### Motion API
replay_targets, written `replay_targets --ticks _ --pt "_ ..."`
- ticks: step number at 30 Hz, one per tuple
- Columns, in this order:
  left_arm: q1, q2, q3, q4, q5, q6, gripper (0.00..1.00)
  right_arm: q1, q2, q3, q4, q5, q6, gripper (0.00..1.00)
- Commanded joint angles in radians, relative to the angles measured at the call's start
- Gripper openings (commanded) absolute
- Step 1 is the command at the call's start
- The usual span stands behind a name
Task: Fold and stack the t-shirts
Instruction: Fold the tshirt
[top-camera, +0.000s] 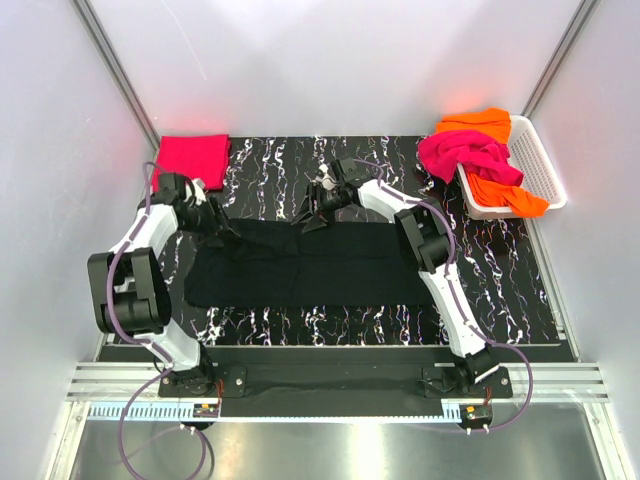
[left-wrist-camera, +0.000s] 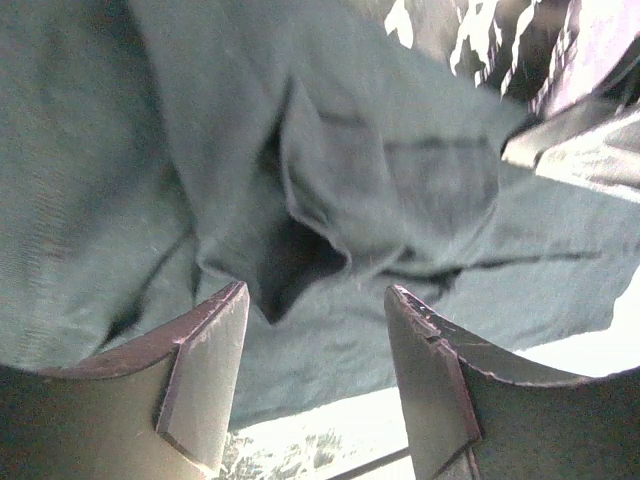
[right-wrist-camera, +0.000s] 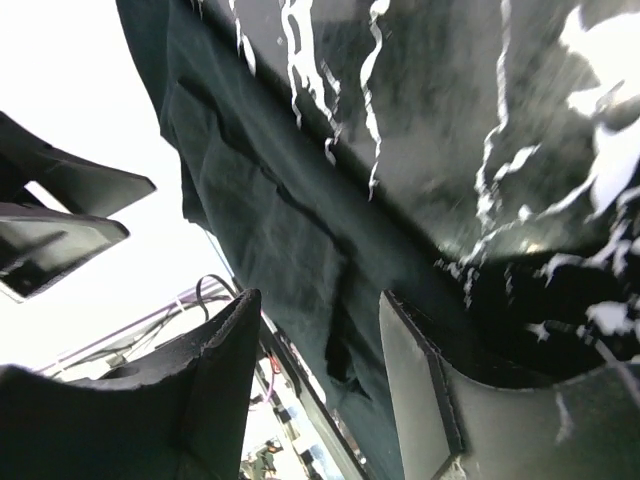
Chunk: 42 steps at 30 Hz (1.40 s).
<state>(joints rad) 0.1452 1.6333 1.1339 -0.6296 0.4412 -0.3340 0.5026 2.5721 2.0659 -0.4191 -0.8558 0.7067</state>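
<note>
A large black t-shirt (top-camera: 310, 265) lies on the table as a long flat band. My left gripper (top-camera: 222, 232) is at its far left corner, jaws open, with wrinkled black cloth (left-wrist-camera: 400, 180) just beyond the fingertips (left-wrist-camera: 210, 350). My right gripper (top-camera: 312, 212) is over the middle of the shirt's far edge, jaws open, above the cloth edge (right-wrist-camera: 260, 210). A folded red-pink t-shirt (top-camera: 190, 157) lies at the far left. A magenta t-shirt (top-camera: 460, 150) and an orange one (top-camera: 480, 122) hang over the basket.
The white lattice basket (top-camera: 545, 165) stands at the far right edge of the black marbled table (top-camera: 500, 270). Pale walls with metal rails enclose the table on three sides. The arm bases sit on a rail at the near edge.
</note>
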Motion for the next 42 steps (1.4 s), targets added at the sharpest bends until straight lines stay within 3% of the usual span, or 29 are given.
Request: replay_targets --ticks 1,9,17,33,37,42 --pt "-0.001 -0.036 -0.051 0.030 0.071 0.061 0.62 0.002 -0.075 -0.020 -0.030 -0.014 -0.064 0.58" --pt "-0.041 -0.056 -0.075 0.044 0.022 0.089 0.56 0.014 -0.032 0.031 -0.020 -0.048 -0.049 0.50" --pt "-0.058 0.019 -0.054 0.022 -0.015 0.099 0.56 0.037 0.026 0.079 -0.012 -0.063 0.002 0.42" --pt "-0.065 0.077 -0.025 -0.028 -0.084 0.154 0.51 0.019 -0.029 -0.027 -0.021 0.044 -0.039 0.43" --pt "-0.065 0.099 -0.028 -0.042 -0.116 0.142 0.38 0.016 -0.040 -0.050 -0.023 0.040 -0.049 0.43" --pt "-0.065 0.105 -0.020 -0.050 -0.125 0.122 0.31 0.025 -0.009 -0.010 -0.023 0.020 -0.043 0.38"
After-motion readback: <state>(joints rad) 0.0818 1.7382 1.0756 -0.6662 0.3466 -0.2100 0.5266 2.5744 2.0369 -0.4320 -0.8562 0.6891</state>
